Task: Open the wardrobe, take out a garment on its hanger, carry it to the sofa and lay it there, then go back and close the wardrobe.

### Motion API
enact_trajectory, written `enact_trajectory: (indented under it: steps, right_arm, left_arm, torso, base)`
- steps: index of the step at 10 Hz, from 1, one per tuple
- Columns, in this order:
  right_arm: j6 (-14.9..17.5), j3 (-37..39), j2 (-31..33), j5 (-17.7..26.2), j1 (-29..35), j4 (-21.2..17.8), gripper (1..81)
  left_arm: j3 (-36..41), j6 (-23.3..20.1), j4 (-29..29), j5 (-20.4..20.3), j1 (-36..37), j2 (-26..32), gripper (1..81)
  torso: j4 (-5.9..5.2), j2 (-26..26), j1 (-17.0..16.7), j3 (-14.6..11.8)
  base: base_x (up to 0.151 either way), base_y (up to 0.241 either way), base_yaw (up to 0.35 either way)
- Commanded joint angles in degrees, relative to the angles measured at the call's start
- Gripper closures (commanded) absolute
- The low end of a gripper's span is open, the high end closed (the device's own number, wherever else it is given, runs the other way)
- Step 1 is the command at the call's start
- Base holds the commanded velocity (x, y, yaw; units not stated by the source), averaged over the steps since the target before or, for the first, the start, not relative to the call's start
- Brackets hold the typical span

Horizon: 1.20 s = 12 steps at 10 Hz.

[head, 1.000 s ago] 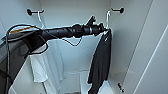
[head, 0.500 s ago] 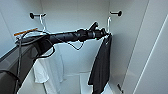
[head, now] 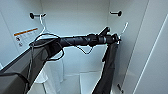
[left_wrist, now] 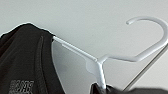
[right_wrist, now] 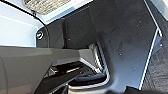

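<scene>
The wardrobe [head: 75, 17] stands open in front of me, white inside. My left arm reaches across it from the lower left. At its end my left gripper [head: 116, 39] is shut on the neck of the white hanger [head: 123, 29]. The hanger's hook hangs free, below and to the right of the right-hand black peg [head: 116, 13]. The black garment [head: 108, 67] hangs down from the hanger under the gripper. In the left wrist view the hanger [left_wrist: 100, 62] and the garment's collar [left_wrist: 25, 62] show close up against the white wall.
A white shirt [head: 50, 72] on its own hanger hangs from the left peg [head: 35, 15]. A warning sticker [head: 25, 36] is on the left inner wall. The open white door [head: 155, 55] stands at the right. The right wrist view has dark floor [right_wrist: 130, 32] and the robot's own body.
My left gripper has moved right and a little down with the hanger and the black garment. The pegs and the white shirt stay where they were.
</scene>
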<state>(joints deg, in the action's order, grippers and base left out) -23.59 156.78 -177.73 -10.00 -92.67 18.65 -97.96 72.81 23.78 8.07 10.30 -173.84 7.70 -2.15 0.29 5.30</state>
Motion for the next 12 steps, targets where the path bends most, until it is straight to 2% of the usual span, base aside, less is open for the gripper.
enact_trajectory:
  steps: [1, 2, 3, 7, 12]
  right_arm:
    - [0.3, -0.52, -0.55, 2.61, 1.74, 0.68, 1.0]
    - [0.3, -0.52, -0.55, 2.61, 1.83, 0.68, 1.0]
    - [0.3, -0.52, -0.55, 2.61, 1.82, 0.6, 1.0]
    - [0.21, -0.52, -0.72, 2.7, 2.0, 0.51, 1.0]
    - [0.29, -0.52, -0.72, 2.61, 1.83, 0.51, 1.0]
  left_arm:
    - [3.03, -0.57, 1.09, -4.36, 9.17, 2.78, 81.1]
    - [4.96, -0.66, 1.18, -7.36, 8.02, 4.98, 81.1]
    - [7.16, -0.66, 1.35, -7.72, 7.76, 7.18, 81.1]
    - [12.0, -0.92, 1.44, -7.81, 6.79, 11.84, 81.1]
    - [12.71, -1.01, 1.44, -7.89, 6.17, 13.07, 81.1]
  torso:
    - [0.0, 0.0, 0.0, 0.0]
    - [0.0, 0.0, 0.0, 0.0]
    - [0.0, 0.0, 0.0, 0.0]
    - [0.0, 0.0, 0.0, 0.0]
    - [0.0, 0.0, 0.0, 0.0]
  base:
    - [0.0, 0.0, 0.0]
    - [0.0, 0.0, 0.0]
    - [0.0, 0.0, 0.0]
    - [0.0, 0.0, 0.0]
    - [-0.014, 0.0, 0.0]
